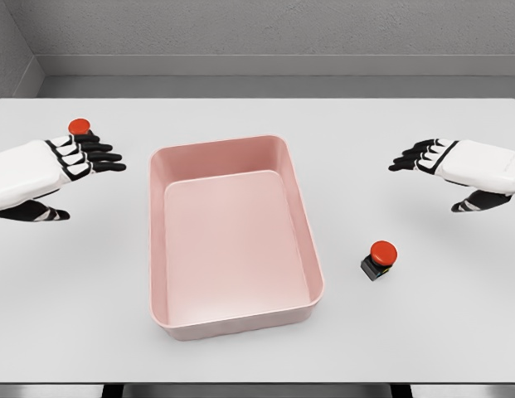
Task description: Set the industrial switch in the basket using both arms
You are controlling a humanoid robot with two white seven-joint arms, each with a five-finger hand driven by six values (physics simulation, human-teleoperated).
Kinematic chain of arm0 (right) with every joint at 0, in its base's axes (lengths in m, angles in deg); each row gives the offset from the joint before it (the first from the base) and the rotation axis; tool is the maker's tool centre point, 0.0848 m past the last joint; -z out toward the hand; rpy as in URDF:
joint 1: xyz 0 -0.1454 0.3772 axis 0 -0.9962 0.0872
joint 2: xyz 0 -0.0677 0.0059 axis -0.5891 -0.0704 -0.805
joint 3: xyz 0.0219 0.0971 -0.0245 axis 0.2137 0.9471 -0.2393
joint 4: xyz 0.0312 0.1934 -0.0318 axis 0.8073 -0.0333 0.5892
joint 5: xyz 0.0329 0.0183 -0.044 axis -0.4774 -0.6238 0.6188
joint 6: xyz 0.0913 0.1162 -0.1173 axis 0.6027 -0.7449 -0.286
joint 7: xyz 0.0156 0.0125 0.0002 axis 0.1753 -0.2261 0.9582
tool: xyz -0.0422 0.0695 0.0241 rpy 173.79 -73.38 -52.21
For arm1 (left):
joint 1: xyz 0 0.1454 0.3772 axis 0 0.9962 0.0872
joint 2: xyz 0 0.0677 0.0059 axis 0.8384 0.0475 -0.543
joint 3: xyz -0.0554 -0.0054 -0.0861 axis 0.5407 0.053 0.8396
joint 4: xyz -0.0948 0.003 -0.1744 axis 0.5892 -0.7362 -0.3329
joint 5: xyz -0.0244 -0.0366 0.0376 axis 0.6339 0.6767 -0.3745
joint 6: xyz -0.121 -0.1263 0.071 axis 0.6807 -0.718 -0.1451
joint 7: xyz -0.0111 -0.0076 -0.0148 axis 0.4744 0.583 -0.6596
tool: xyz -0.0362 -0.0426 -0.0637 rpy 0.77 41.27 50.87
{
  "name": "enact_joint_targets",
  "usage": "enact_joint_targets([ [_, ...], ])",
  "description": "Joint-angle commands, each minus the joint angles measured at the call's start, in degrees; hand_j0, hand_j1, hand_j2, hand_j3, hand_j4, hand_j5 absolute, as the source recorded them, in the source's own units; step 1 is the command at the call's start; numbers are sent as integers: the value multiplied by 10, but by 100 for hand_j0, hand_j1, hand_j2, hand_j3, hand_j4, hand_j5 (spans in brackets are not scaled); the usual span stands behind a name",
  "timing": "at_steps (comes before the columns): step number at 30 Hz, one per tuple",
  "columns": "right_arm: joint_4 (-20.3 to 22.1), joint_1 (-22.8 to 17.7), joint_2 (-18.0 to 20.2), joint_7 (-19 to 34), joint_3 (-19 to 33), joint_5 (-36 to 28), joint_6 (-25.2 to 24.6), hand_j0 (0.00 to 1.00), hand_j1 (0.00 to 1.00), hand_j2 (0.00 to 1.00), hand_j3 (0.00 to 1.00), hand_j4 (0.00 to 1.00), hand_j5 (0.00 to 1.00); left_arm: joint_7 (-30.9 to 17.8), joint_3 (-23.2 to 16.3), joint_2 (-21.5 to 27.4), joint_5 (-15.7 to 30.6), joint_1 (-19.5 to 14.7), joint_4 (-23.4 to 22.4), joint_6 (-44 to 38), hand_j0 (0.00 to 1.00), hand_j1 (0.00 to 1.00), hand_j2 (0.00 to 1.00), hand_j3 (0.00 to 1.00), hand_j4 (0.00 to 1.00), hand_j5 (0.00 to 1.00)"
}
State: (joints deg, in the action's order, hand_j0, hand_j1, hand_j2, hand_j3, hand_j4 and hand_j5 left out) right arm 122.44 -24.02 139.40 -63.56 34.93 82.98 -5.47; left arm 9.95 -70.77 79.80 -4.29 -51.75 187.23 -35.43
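**Well short of a grasp: two switches on the desk, basket empty**

Right now I see two industrial switches, not one. One switch [379,259] stands upright on the desk [423,332] toward its right edge, just beside the pink basket [303,207] but not touching it, its red button on top of a dark square base. The other switch [80,127] sits near the far left corner, and only its red cap shows behind my left hand [62,170].

My left hand hovers with its fingers [104,156] released and stretched flat toward the basket, holding nothing. My right hand [460,170] hangs over the right edge of the desk, well apart from the nearer switch, its fingers [410,157] likewise extended and empty. Nothing lies in the basket.

I judge each switch to be small, stiff and light, with a smooth domed cap that would likely slip under a pinch. I would take hold on the flat sides of the dark base, thumb against opposing fingers, and keep the grip low so it does not tip.
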Motion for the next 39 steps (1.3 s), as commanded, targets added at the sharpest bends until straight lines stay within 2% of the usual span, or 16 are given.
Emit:
enact_joint_targets([
  [1,1,0,1,0,0,-3,-1,100,100,100,100,100,100,1,-1,0,4,0,1,0,100,100,100,100,100,100],
  [5,4,-16,2,-2,-1,-3,-1,100,100,100,100,100,100,-2,0,4,5,-5,1,0,100,100,100,100,100,100],
  [7,28,-31,14,-2,-1,-3,-1,100,100,100,100,100,100,-2,1,6,3,-11,-11,0,100,100,100,100,100,100],
  [11,65,-41,14,-2,-6,0,-1,100,100,100,100,100,100,-9,0,6,-10,-34,-81,0,100,100,100,100,100,100],
  [13,74,-53,15,-2,-9,1,-1,100,100,100,100,100,100,-155,-2,-25,-6,-59,-80,0,100,100,100,100,100,100],
  [14,76,-53,15,-2,-9,1,-1,100,100,100,100,100,100,-185,-2,-40,-6,-71,-80,-6,100,100,100,100,100,100],
  [19,90,-80,14,-1,-10,2,-1,100,100,100,100,100,100,-200,-3,-85,-12,-117,-83,-83,100,100,100,100,100,100],
  [22,98,-83,14,-2,-10,2,-1,100,100,100,100,100,100,-203,-3,-107,-12,-128,-83,-120,100,100,100,100,100,100],
  [23,102,-84,14,-2,-10,2,-1,100,100,100,100,100,100,-206,-4,-119,-17,-135,-83,-132,100,100,100,100,100,100],
  [24,103,-84,13,-4,-9,1,-1,100,100,100,100,100,100,-230,-5,-145,-41,-143,-94,-137,100,100,100,100,100,100],
  [25,106,-84,9,-5,-9,1,-1,100,100,100,100,100,100,-244,-6,-175,-57,-156,-121,-139,100,100,100,100,100,100],
  [29,108,-90,7,-6,-9,1,-1,100,100,100,100,100,100,-252,-88,-240,-91,-234,-214,-141,100,100,100,100,100,100],
  [30,108,-91,-5,-6,-10,1,-1,100,100,100,100,100,100,-252,-103,-256,-101,-248,-236,-140,100,100,100,100,100,100],
  [32,108,-99,-15,-6,-10,2,-1,100,100,100,100,100,100,-251,-125,-268,-107,-258,-259,-141,100,100,100,100,100,100],
  [36,109,-102,-24,-6,-10,1,-1,100,100,100,100,100,100,-251,-172,-270,-115,-274,-271,-162,100,100,100,100,100,100],
  [39,110,-105,-26,-6,-11,2,-1,100,100,100,100,100,100,-251,-178,-270,-115,-290,-280,-179,100,100,100,100,100,100],
])
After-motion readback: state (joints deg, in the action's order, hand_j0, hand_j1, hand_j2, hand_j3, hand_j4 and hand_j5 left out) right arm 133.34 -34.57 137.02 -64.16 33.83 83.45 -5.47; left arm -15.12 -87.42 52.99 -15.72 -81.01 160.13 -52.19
